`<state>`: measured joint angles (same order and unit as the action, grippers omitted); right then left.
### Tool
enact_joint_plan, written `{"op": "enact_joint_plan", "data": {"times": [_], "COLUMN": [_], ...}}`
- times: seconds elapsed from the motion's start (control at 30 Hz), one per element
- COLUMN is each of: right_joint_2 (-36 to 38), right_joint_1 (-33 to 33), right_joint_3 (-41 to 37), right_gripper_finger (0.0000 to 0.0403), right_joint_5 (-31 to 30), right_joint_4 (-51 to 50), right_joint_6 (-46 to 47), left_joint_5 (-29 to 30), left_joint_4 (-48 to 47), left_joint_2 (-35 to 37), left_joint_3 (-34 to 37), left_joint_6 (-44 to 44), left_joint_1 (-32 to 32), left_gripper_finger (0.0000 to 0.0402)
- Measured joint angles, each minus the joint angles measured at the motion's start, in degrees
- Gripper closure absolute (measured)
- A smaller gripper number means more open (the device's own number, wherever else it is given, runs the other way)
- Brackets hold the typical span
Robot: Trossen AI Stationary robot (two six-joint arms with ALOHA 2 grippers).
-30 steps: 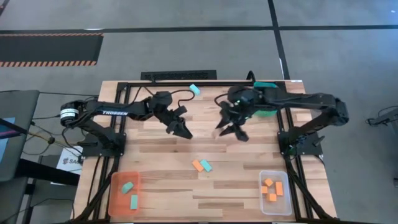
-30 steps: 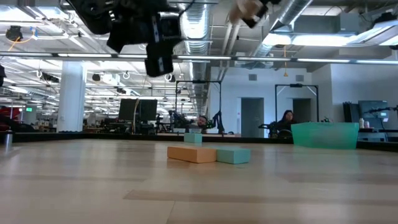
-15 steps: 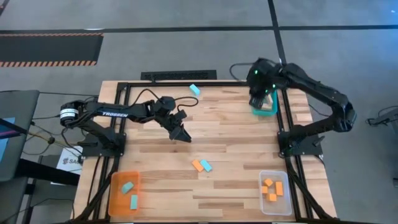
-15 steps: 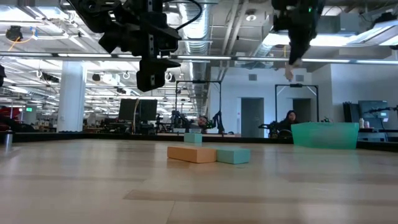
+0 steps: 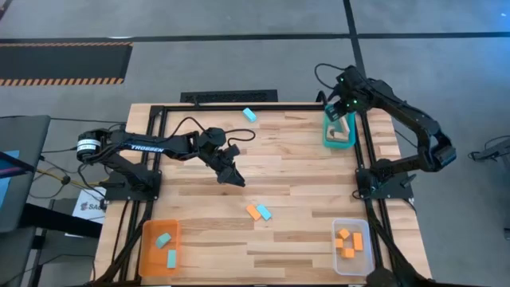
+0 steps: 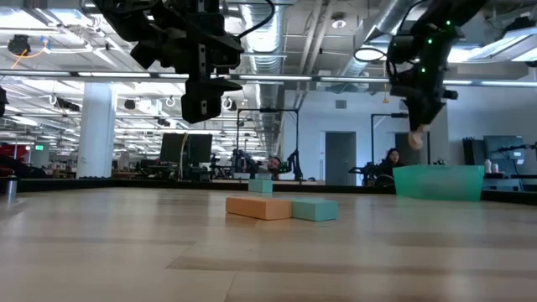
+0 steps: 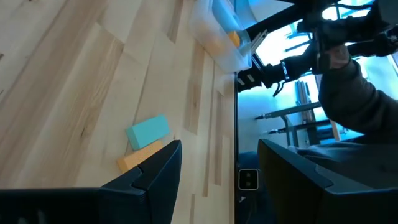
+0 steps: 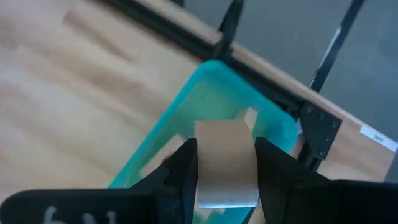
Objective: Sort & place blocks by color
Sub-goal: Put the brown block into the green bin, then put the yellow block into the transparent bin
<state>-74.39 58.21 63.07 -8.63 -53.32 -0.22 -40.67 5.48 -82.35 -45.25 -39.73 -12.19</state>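
My right gripper (image 5: 343, 119) is shut on a tan wood block (image 8: 225, 163) above the teal tray (image 5: 327, 137) at the table's far right. The tray has tan blocks lying in it. My left gripper (image 5: 235, 177) hangs open and empty above the table's middle. Its fingers (image 7: 155, 180) point toward an orange block (image 5: 253, 212) and a teal block (image 5: 264, 212) that lie flat, side by side, on the table. Another teal block (image 5: 250, 114) lies near the far edge. My right gripper pinches the tan block by two opposite sides (image 8: 202, 168) between its two fingers. The fingers come from above, pointing down. The block is lifted clear over the teal tray, and its lower end (image 6: 417, 138) sticks out below the fingertips.
An orange tray (image 5: 147, 253) at the near left holds two teal blocks. A clear tray (image 5: 336, 239) at the near right holds several orange blocks. A black frame runs along the table's left, right and far edges. Bare wood lies between the trays.
My right gripper has carried the tan block from the table's middle toward the far right corner and now hangs over the teal tray, still shut on it. My left gripper has gone a little toward the near edge and down, still open.
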Motion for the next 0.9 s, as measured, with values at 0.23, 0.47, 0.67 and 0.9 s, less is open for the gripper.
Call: {"op": "enact_joint_plan", "data": {"times": [0.23, 0.47, 0.67, 0.9], "right_joint_2": [0.0, 0.0, 0.0, 0.0], "right_joint_1": [0.8, 1.6, 1.6, 1.0], "right_joint_3": [-1.8, -1.8, -1.8, -1.8], "right_gripper_finger": [0.0244, 0.0194, 0.0172, 0.0170], "right_joint_5": [-0.7, -1.0, -0.8, 2.5], "right_joint_4": [6.9, 7.7, 7.5, 7.2], "right_joint_6": [2.2, 2.1, 1.9, 1.7], "left_joint_5": [0.0, 0.0, 0.0, 2.0], "left_joint_4": [0.0, 0.0, 0.0, 0.0], "left_joint_2": [0.0, 0.0, 0.0, 0.0], "left_joint_3": [0.0, 0.0, 0.0, 0.0], "left_joint_6": [-0.8, -2.0, -2.9, -2.7], "left_joint_1": [0.0, 0.0, 0.3, 2.3], "left_gripper_finger": [0.0203, 0.0203, 0.0203, 0.0203]}}
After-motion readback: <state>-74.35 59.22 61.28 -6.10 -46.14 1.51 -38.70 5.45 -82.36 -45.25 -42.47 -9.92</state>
